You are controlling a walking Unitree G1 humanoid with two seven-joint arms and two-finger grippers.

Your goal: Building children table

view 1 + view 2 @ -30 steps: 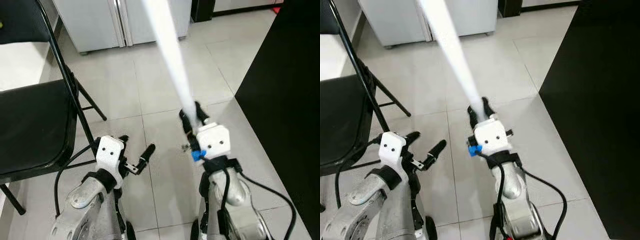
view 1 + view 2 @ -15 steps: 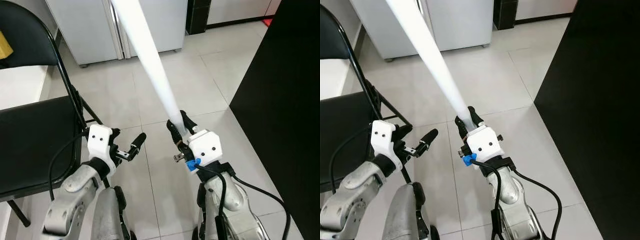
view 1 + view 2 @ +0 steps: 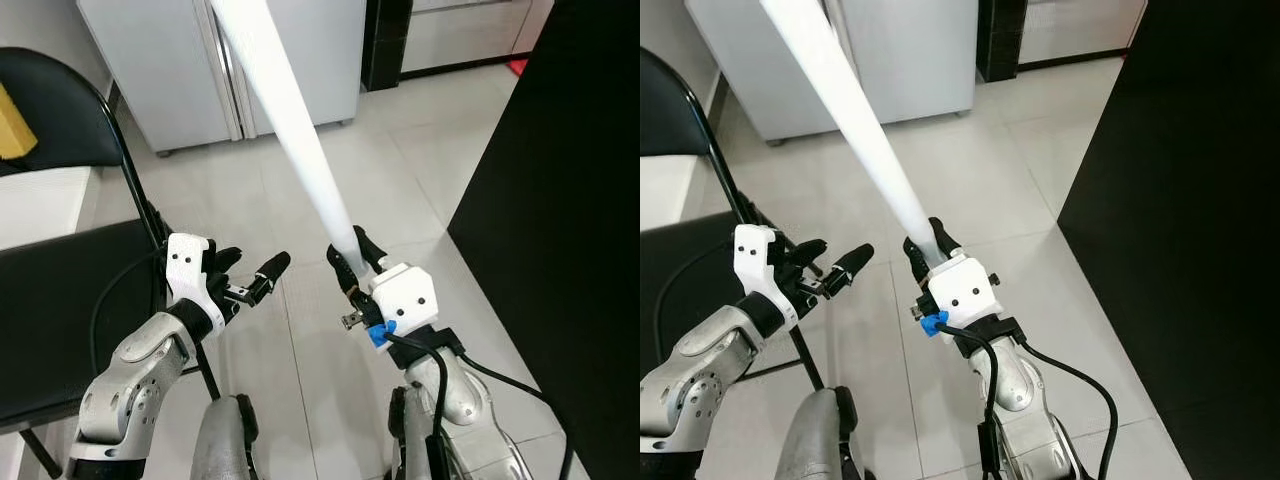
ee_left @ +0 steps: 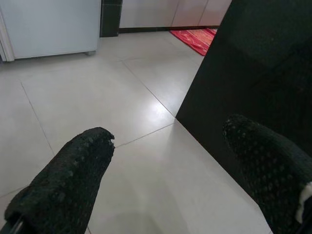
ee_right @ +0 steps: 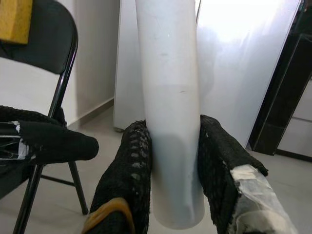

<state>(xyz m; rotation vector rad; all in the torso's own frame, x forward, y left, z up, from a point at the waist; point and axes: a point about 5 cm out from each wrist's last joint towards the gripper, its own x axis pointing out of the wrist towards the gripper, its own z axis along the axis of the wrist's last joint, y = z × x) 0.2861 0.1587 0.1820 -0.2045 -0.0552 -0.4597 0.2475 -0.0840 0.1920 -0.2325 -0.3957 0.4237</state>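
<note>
The right hand point(image 3: 350, 256) pinches the lower end of a long white tube point(image 3: 285, 105), its two black fingers point(image 5: 127, 178) pressed against either side; the tube slants up and away from it, toward the pale cabinet point(image 3: 160, 60) at the back. Just beside the tube's held end, on the robot's left, the left hand point(image 3: 250, 278) hovers over the tiled floor point(image 3: 390, 170) with its fingers point(image 4: 73, 180) spread and nothing between them. Beyond that hand stands a black folding chair point(image 3: 60, 290), with what looks like a yellow block point(image 5: 15, 19) at its backrest. A tall black panel point(image 3: 570, 200) rises on the tube's other side.
</note>
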